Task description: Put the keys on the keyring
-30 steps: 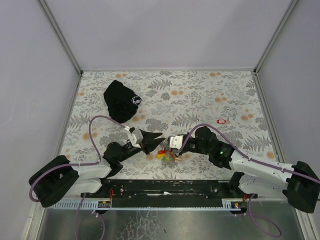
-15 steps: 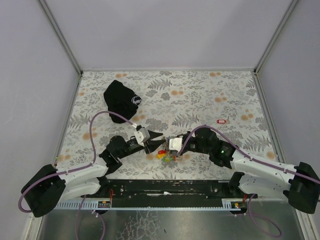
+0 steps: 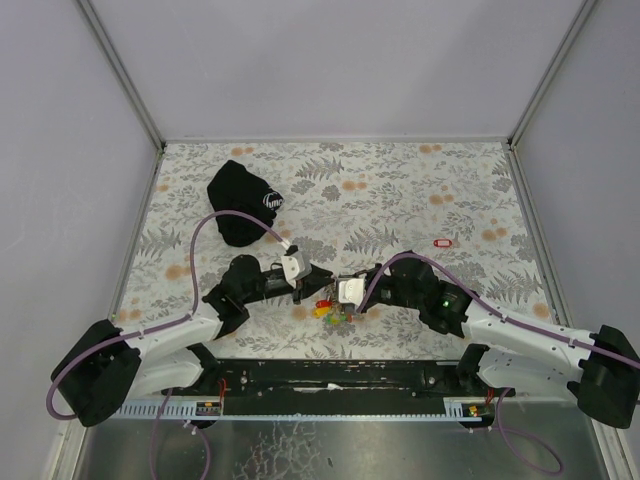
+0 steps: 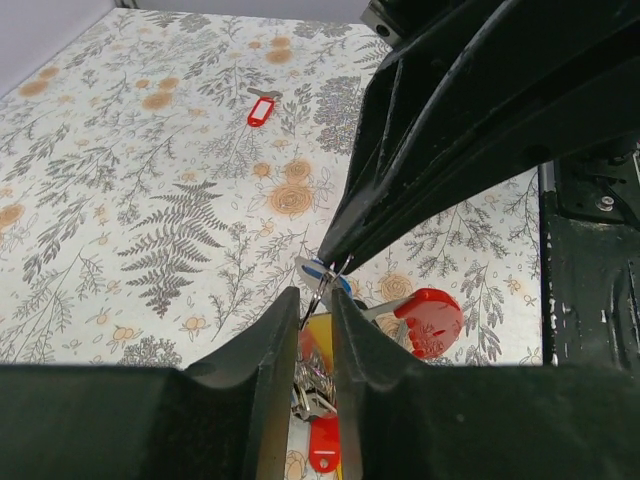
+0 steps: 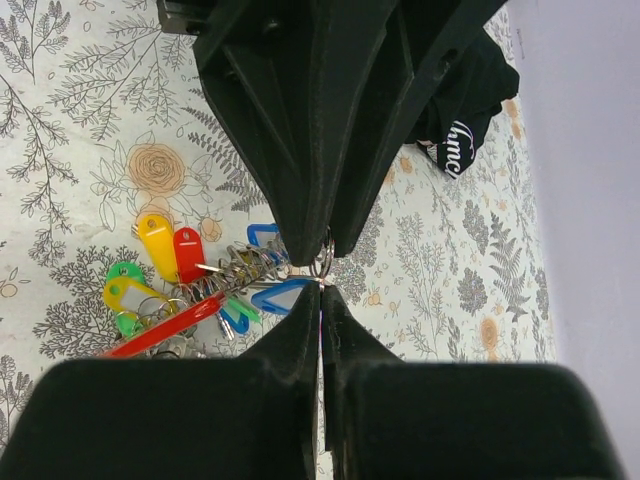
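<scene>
Keys [image 4: 428,318] (lower bunch) mostly behind the left gripper [image 4: 314,300]

pouch [image 3: 243,202]: black cloth, white logo, crumpled, far-left on the table | table cover [image 3: 420,185]: pale cloth printed with grey ferns and orange blooms, lying flat | walls [image 3: 330,60]: plain pale grey on the left, far and right sides | base rail [image 3: 330,375]: black, along the near edge | metal sheet [image 3: 330,450]: brushed, nearest of all

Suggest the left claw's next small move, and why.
Probably close the left claw on the keyring: its fingers straddle the ring with a gap, while the right claw pinches it shut at the key bunch. A firm two-sided hold seems needed before threading.
</scene>
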`<state>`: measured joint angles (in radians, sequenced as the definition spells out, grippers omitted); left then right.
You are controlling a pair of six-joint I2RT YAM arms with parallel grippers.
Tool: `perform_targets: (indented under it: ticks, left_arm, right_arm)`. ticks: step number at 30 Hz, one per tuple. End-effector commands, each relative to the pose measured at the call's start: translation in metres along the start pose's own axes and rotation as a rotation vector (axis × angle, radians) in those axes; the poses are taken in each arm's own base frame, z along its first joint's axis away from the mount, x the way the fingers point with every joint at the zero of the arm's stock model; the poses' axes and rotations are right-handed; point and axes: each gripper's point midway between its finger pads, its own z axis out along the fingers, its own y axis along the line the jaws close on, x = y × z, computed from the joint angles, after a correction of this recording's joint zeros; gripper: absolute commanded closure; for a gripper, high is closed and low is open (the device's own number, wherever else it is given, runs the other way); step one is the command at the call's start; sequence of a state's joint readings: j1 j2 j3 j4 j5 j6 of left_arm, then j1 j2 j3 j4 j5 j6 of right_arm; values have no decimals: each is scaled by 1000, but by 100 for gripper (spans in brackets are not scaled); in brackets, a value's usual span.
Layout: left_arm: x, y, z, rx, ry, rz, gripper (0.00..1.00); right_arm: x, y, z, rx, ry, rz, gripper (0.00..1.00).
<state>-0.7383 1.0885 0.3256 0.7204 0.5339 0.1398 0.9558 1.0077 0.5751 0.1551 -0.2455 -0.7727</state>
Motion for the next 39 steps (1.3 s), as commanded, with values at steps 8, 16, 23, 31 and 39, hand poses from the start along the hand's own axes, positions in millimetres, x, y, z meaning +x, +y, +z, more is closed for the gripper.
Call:
perform_targets:
  ticks: [8,16,23,31,39]
  left_arm:
    - [-8,-7,6,85,2,38,99]
    - [-18,8,1,-35,-57,-7,100]
    - [-32,15,-3,-104,-145,-84,100]
    - [-48,28,-12,-204,-256,-146,100]
    - [-57,36,-17,-284,-374,-229,100]
  right_arm:
    - [-34,-26,-5,58,-79,-46,100]
    - [-19,-26,-11,95,-28,-41,100]
    - [-10,-13,-7,85,-38,-16,100]
    - [-1,-2,-1,72,-41,1,100]
    - [-10,13,17,41,-90,4,100]
